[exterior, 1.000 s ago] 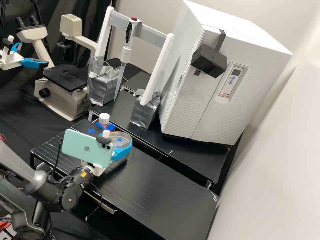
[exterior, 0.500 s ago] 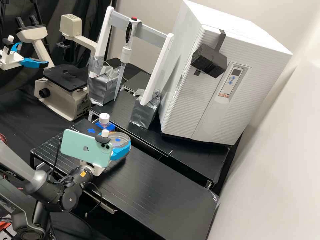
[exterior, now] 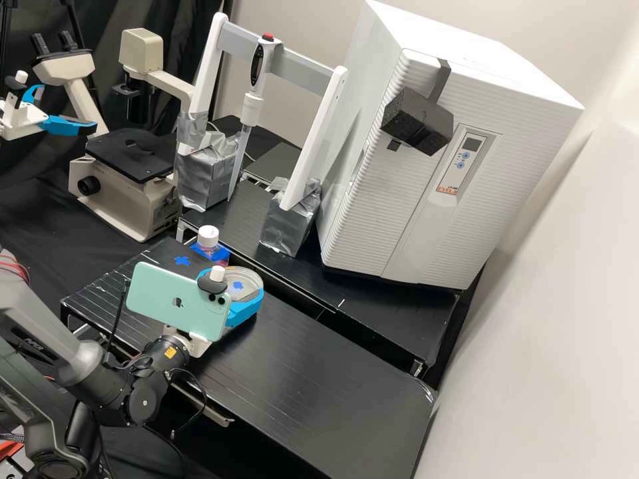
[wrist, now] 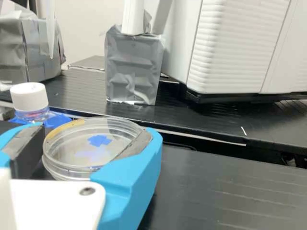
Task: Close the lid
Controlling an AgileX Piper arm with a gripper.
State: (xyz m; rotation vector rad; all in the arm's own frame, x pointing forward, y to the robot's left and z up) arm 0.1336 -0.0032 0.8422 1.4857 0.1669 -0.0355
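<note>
While the hand [exterior: 232, 285] grips it, fingers wide apart, the round dish [wrist: 84, 151] looks clear, its rim partly yellowish.

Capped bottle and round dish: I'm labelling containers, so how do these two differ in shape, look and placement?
The bottle is narrow, with an opaque white cap; the dish is wide, shallow and see-through. The dish sits within the gripper; the bottle stands outside it. Both are round.
</note>
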